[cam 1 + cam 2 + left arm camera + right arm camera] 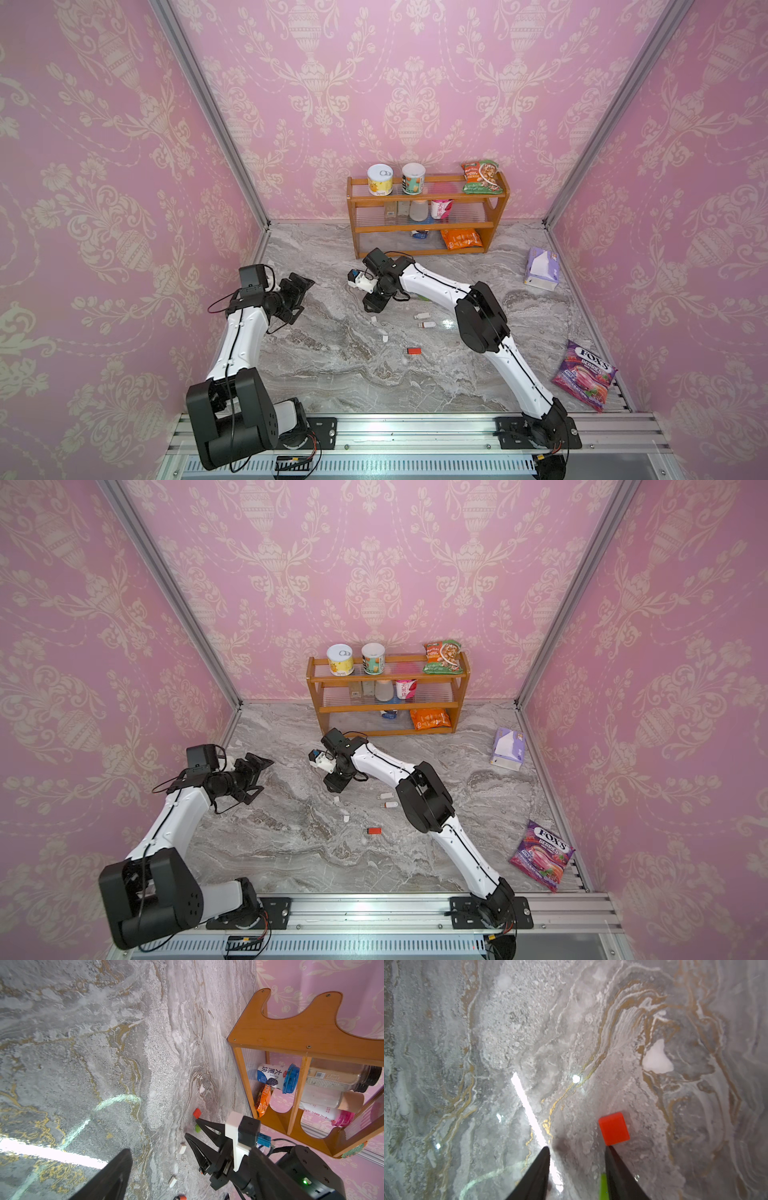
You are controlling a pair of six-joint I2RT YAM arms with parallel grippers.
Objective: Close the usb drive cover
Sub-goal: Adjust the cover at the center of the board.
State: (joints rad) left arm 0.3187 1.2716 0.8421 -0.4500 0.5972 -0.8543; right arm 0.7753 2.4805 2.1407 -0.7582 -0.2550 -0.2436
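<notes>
Red usb drive: lies flat on the marble table toward the front centre, with its metal plug bare and pointing to the left arm's side. It is uncovered, so the task is not yet done.
Red cap: loose on the table, well apart from its drive. It sits just ahead of one fingertip of the right gripper, outside the gap between the jaws.
Right gripper: low over the table, fingers partly spread with only marble between the tips, pinching nothing. It is judged to be lining up on the red cap, since that colour matches the bare drive. The tip may be touching the cap's near edge, though the close view is too foreshortened to be sure.
Left gripper: raised off the table at the left side, jaws spread wide and empty. It is probably parked there to leave the centre free.
Green cap: on the table beneath the right gripper's fingers, next to the red cap. A careless closing could catch it.
White caps: two, loose between the right gripper and the red usb drive.
White usb drives: two, side by side near the right arm's elbow.
Step in hand: acquiring the cap. Carrying it over and pressing it onto the plug are yet to come.
Next move calls for: a sideways shift so the cap sits between the jaws, then a light pinch on its flat sides.
</notes>
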